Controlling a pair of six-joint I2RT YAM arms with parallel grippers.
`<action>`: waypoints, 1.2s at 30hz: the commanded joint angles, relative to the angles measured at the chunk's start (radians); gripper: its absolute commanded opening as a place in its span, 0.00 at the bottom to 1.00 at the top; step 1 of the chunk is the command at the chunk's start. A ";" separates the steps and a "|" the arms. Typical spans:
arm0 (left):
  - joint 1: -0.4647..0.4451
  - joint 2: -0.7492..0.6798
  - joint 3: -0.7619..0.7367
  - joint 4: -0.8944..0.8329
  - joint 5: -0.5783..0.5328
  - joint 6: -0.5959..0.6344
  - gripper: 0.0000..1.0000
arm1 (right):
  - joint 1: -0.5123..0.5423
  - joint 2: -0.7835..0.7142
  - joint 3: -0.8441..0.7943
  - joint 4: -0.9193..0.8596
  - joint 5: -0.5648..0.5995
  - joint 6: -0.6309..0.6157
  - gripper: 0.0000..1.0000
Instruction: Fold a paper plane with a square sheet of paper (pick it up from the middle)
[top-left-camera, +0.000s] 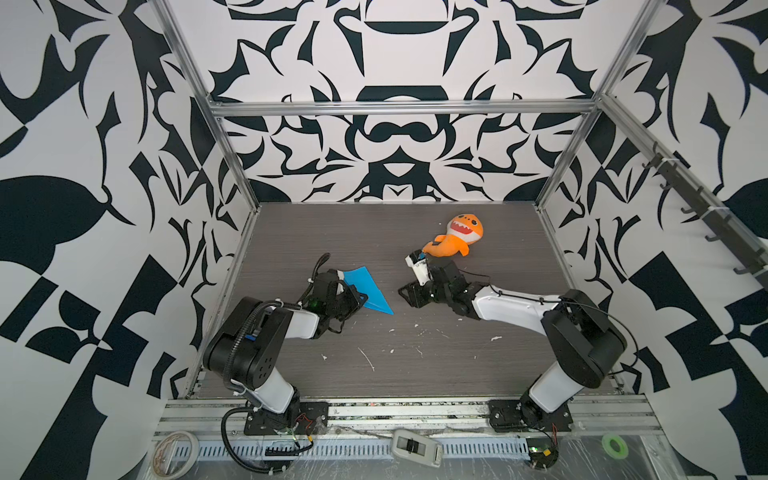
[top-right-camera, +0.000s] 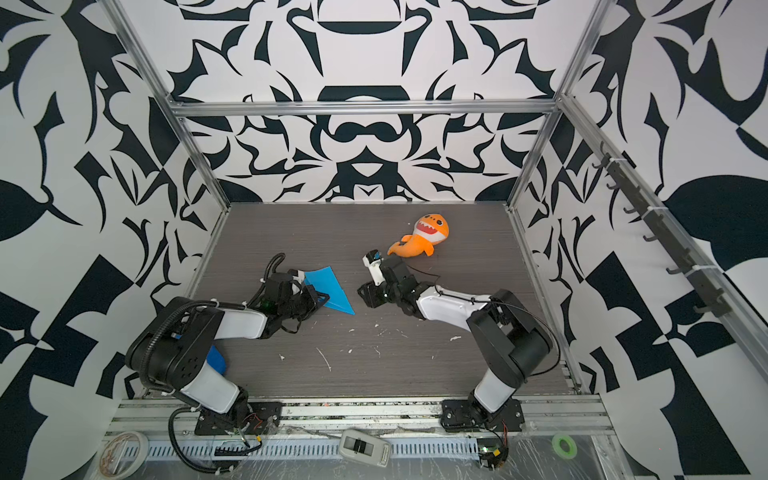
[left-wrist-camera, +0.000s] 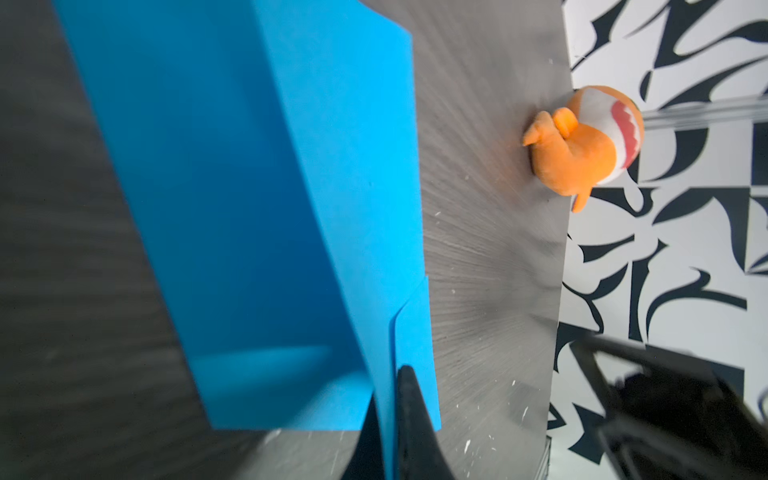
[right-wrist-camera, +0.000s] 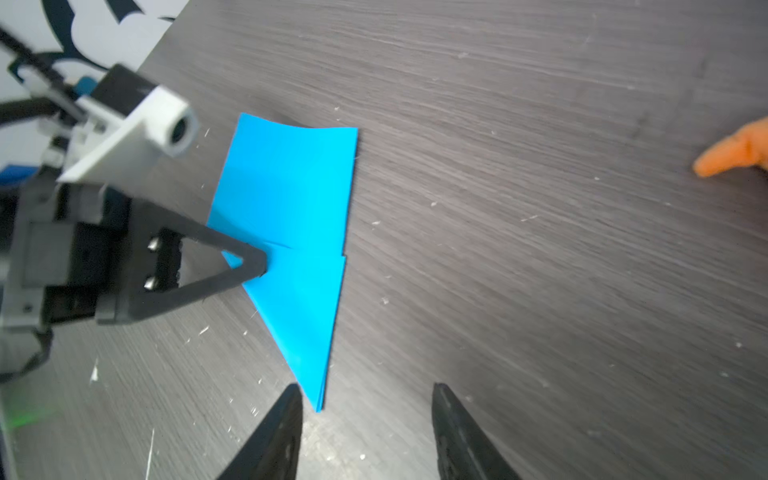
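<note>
The left gripper (left-wrist-camera: 390, 399) has its jaws pressed together on the paper plane (left-wrist-camera: 249, 187), pinching a thin layered edge about halfway along its length. In the right wrist view one of its black fingers (right-wrist-camera: 253, 266) sits on the blue paper where the folded layers step. From that grip the plane (top-left-camera: 370, 286) spreads out over the grey table (top-left-camera: 415, 374), its wide end bowed slightly upward on one side of the gripper and its sharp nose reaching toward the other arm.

The right gripper (right-wrist-camera: 365, 390) stands with its jaws spread and nothing between them. The plane's nose ends just in front of one of its fingertips (right-wrist-camera: 291, 399), without touching it.

Beyond the right gripper, close to that arm's wrist, lies an orange shark plush (top-left-camera: 457, 239), well apart from the plane. White flecks dot the table near both grippers.
</note>
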 joint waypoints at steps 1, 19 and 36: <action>-0.015 -0.070 0.013 -0.149 -0.033 -0.063 0.06 | 0.086 -0.043 -0.048 0.135 0.124 -0.142 0.54; -0.029 -0.197 0.020 -0.343 -0.037 -0.159 0.07 | 0.259 0.162 -0.104 0.463 0.137 -0.404 0.36; -0.029 -0.194 0.034 -0.344 -0.021 -0.182 0.07 | 0.296 0.260 -0.066 0.532 0.191 -0.450 0.26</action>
